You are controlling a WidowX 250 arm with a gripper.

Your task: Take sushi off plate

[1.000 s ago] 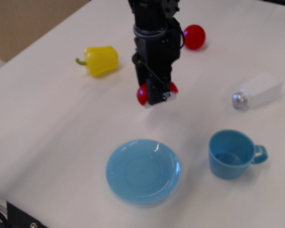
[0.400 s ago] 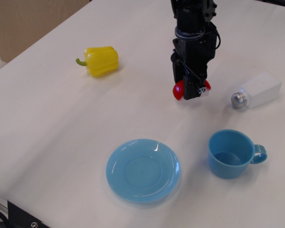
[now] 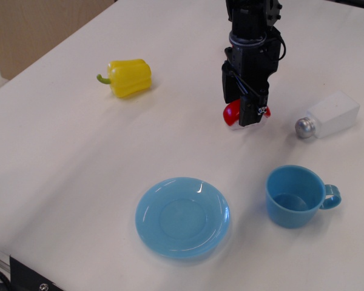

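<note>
The black robot gripper (image 3: 247,115) has carried the small toy sushi (image 3: 232,113), glossy red top over a white rice base, rightward across the white counter (image 3: 60,157) over the last second and has now nearly stopped, its jaws closed on the piece. The sushi sits low, near the counter, between the round light-blue glossy plate (image 3: 182,217) and the white shaker with a silver cap (image 3: 327,115); whether it touches down is hard to tell. The plate is bare and well apart, so removal looks done; only the release seems left.
</note>
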